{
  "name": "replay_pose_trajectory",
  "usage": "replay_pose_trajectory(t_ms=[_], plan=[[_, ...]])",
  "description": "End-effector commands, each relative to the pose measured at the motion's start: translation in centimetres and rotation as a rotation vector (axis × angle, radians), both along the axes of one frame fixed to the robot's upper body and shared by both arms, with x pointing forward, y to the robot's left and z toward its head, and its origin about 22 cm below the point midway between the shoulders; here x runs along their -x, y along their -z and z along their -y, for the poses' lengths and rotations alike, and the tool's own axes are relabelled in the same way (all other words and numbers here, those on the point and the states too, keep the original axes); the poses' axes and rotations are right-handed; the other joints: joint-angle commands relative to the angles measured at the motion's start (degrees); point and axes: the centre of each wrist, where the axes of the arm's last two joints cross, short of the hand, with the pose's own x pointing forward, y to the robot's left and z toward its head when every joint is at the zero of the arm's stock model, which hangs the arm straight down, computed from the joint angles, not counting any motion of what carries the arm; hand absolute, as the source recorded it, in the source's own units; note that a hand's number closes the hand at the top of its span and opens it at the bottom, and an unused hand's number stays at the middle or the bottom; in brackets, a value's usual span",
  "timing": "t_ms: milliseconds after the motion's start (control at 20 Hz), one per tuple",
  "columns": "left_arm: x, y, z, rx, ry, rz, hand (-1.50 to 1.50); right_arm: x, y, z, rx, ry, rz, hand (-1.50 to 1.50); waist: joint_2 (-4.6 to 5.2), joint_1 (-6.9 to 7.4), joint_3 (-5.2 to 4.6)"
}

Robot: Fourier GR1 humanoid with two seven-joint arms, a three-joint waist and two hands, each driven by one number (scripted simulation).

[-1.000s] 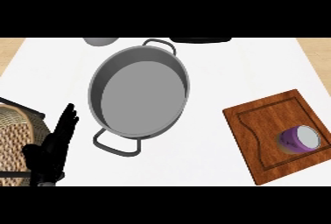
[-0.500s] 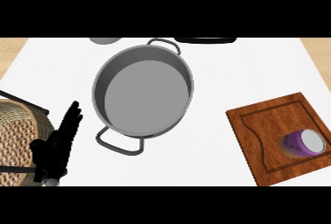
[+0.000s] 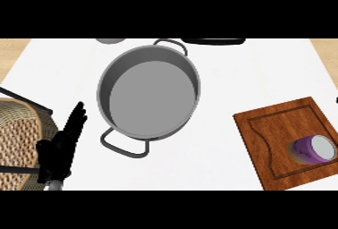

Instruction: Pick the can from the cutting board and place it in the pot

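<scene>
A purple can (image 3: 313, 150) with a pale top lies on the brown wooden cutting board (image 3: 267, 138) at the lower right. A grey two-handled pot (image 3: 149, 94) stands in the middle of the white counter, with nothing inside it. My left hand (image 3: 63, 145) shows at the lower left, fingers straight and pointing up, just left of the pot's near handle and touching nothing. A tiny dark sliver at the right edge, level with the board's far corner, is too small to identify. My right hand is otherwise out of sight.
A woven wicker basket (image 3: 16, 134) with a dark frame sits at the left edge, beside my left hand. At the counter's far edge are a small grey round object (image 3: 109, 40) and a dark flat object (image 3: 214, 41).
The whole view has slid a little to the right and turned slightly clockwise. My left hand has kept its straight-fingered pose and drifted slightly right. The can and pot stay where they were.
</scene>
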Motion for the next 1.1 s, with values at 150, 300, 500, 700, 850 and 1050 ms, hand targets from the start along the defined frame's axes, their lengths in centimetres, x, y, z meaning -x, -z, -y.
replay_pose_trajectory(t_ms=[150, 300, 500, 700, 850, 1050], plan=[[-1.5, -2.2, -6.9, -0.170, -0.083, -0.004, 0.00, -1.5, -0.6, -3.4, 0.099, -0.034, -0.159, -1.50, -0.19, -0.70, 0.09], [-1.1, -0.6, -5.5, -0.169, -0.072, -0.014, 0.00, -2.3, 1.0, -4.9, 0.106, -0.044, -0.172, -1.50, -0.07, -0.65, 0.16], [-1.0, -1.8, -6.3, -0.164, -0.094, 0.002, 0.00, -2.6, 1.9, -8.2, 0.182, -0.046, -0.177, -1.50, -0.28, -0.78, 0.14], [-0.4, -1.2, -7.4, -0.149, -0.094, -0.006, 0.00, -2.3, 3.3, -8.3, 0.213, -0.034, -0.184, -1.50, -0.28, -1.21, 0.15], [-0.5, -1.8, -6.3, -0.177, -0.092, -0.004, 0.00, -3.1, 4.2, -8.7, 0.228, -0.034, -0.205, -1.50, -0.16, -0.58, 0.23], [-0.8, -1.2, -6.2, -0.162, -0.094, 0.009, 0.00, -3.0, 4.8, -8.7, 0.226, -0.036, -0.234, -1.50, -0.23, -1.35, 0.20]])
